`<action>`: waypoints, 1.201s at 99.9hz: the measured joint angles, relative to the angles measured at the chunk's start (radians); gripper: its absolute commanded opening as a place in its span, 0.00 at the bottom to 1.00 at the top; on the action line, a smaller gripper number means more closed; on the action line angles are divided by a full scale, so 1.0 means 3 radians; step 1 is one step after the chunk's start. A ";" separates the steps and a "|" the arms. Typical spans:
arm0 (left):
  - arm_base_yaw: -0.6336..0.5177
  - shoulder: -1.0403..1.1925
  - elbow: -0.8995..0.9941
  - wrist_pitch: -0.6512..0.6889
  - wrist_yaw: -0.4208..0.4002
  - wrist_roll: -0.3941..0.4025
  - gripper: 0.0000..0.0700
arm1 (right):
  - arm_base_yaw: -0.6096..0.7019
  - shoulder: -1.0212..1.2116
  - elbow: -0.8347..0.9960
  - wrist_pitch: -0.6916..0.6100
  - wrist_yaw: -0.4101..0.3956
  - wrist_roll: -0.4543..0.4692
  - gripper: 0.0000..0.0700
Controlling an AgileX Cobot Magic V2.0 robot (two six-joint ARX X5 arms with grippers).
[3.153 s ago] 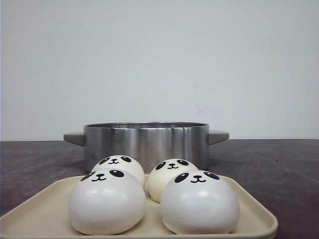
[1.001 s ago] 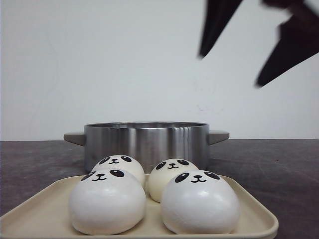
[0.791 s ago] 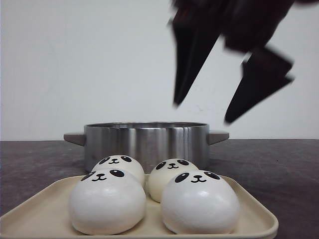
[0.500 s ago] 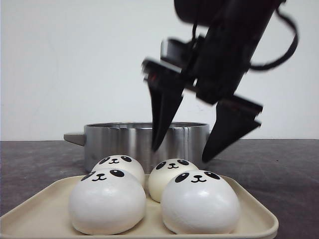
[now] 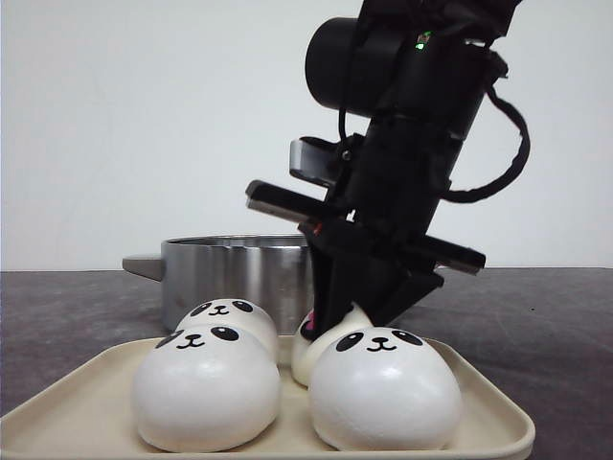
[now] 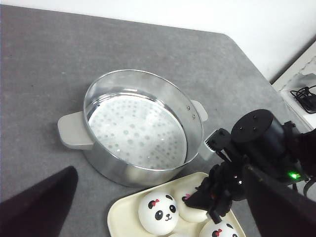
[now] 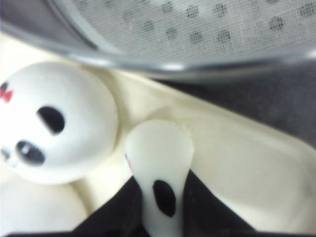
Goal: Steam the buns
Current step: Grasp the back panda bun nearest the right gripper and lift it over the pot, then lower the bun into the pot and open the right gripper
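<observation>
Several white panda-faced buns lie on a cream tray (image 5: 86, 412): front left (image 5: 206, 388), front right (image 5: 383, 388), back left (image 5: 228, 321). My right gripper (image 5: 352, 321) is shut on the back right bun (image 5: 308, 359), which bulges up, squashed narrow between the black fingers. The right wrist view shows that bun (image 7: 160, 148) pinched in the gripper (image 7: 160, 182), beside a round neighbour bun (image 7: 54, 123). My left gripper (image 6: 159, 170) hangs open above the scene, holding nothing. From there the pinched bun (image 6: 190, 210) and another bun (image 6: 157, 212) show.
A steel steamer pot (image 5: 230, 273) with grey handles stands just behind the tray; its perforated floor (image 6: 136, 128) holds nothing. The table (image 6: 44, 59) is dark grey, with its edge and a white wall at the far side.
My right arm came down from the upper right with open fingers and has shut on the back right bun, squashing it. The other buns and the pot have not moved.
</observation>
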 measured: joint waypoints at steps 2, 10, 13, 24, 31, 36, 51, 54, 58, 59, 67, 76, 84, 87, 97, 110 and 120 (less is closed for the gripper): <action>0.0000 0.0000 0.0000 0.0000 0.0000 0.0000 1.00 | 0.0013 -0.0039 0.0000 -0.0033 -0.0020 0.0001 0.01; -0.0018 0.0001 0.0000 0.0000 -0.0006 0.0000 1.00 | 0.0111 -0.0259 0.0050 -0.0156 -0.0069 0.0001 0.01; -0.0020 0.0001 0.0000 0.0000 -0.0006 0.0000 1.00 | 0.0168 -0.0370 0.0109 -0.0200 -0.0079 0.0001 0.01; -0.0020 0.0000 0.0000 0.0000 -0.0006 0.0000 1.00 | 0.0329 -0.0779 0.0443 -0.0228 -0.0014 -0.0031 0.01; -0.0020 0.0001 0.0000 0.0000 -0.0006 0.0000 1.00 | 0.0361 -0.0964 0.0708 -0.0212 0.0170 -0.0107 0.01; -0.0020 0.0000 0.0000 0.0000 -0.0008 0.0000 1.00 | 0.0334 -0.1006 0.0890 -0.0211 0.0354 -0.0178 0.01; -0.0020 0.0001 0.0000 0.0000 -0.0008 0.0000 1.00 | 0.0092 -0.0851 0.1325 -0.0136 0.0615 -0.0456 0.01; -0.0020 0.0001 0.0000 0.0000 -0.0008 0.0000 1.00 | 0.0037 -0.0791 0.1383 -0.0111 0.0615 -0.0505 0.01; -0.0020 0.0001 0.0000 0.0000 -0.0009 0.0000 1.00 | -0.0025 -0.0713 0.1442 -0.0085 0.0614 -0.0558 0.01; -0.0020 0.0001 0.0000 0.0000 -0.0008 0.0000 1.00 | -0.0045 -0.0689 0.1459 -0.0078 0.0614 -0.0572 0.01; -0.0020 0.0001 0.0000 -0.0001 -0.0008 0.0000 1.00 | -0.0205 -0.0455 0.1530 -0.0022 0.0614 -0.0673 0.01; -0.0020 0.0001 0.0000 -0.0001 -0.0008 0.0000 1.00 | -0.0338 -0.0146 0.1531 0.0078 0.0607 -0.0769 0.01; -0.0020 0.0001 0.0000 -0.0001 -0.0009 0.0000 1.00 | -0.0430 0.0161 0.1530 0.0186 0.0608 -0.0838 0.01; -0.0020 0.0001 0.0000 -0.0001 -0.0008 0.0000 1.00 | -0.0450 0.0271 0.1527 0.0226 0.0609 -0.0863 0.01; -0.0020 0.0001 0.0000 -0.0003 -0.0009 0.0000 1.00 | -0.0495 0.0549 0.1520 0.0334 0.0607 -0.0949 0.01; -0.0020 0.0001 0.0000 -0.0003 -0.0009 0.0000 1.00 | -0.0542 0.0759 0.1520 0.0473 0.0707 -0.1034 0.01; -0.0020 0.0001 0.0000 -0.0003 -0.0008 0.0000 1.00 | -0.0586 0.0855 0.1520 0.0542 0.0777 -0.1095 0.01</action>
